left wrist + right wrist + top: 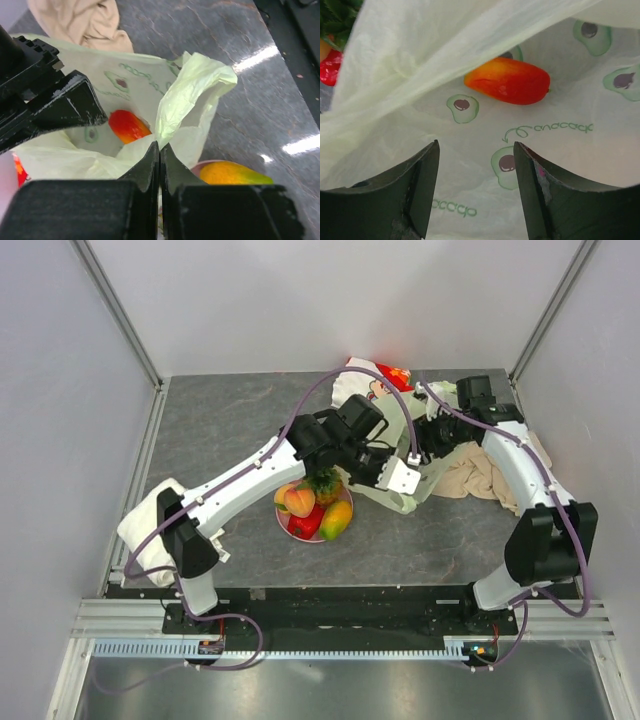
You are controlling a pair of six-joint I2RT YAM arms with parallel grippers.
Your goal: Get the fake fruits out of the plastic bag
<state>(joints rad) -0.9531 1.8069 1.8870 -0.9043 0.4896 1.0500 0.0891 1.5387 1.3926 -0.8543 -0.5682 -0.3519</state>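
Fake fruits (pixel 310 512) mostly sit on the pink plate (pixel 316 539), but one red-orange piece (pixel 509 80) lies inside the plastic bag (pixel 200 85). My left hand (pixel 160 150) has its fingers pressed together on a fold of the bag's rim, with the thin film seemingly caught between them. I judge that grip is there to lift the mouth and hold it up like a tent. My right hand (pixel 476 150) is inside that mouth, fingers apart with nothing between them, and pointed at the red-orange piece. That piece rests on the bag's lower layer just ahead, not yet touched. Outward from both hands, the bag lies crumpled on the worktop (pixel 230 430) right beside the plate, so a lifted fruit has a short trip. A beige cloth (pixel 478 475) lies bunched beyond the bag, under the right arm. Next I'd ease the right hand forward and close across the fruit's narrow width; its gloss may make it slip, and loose film could get pinched along with it
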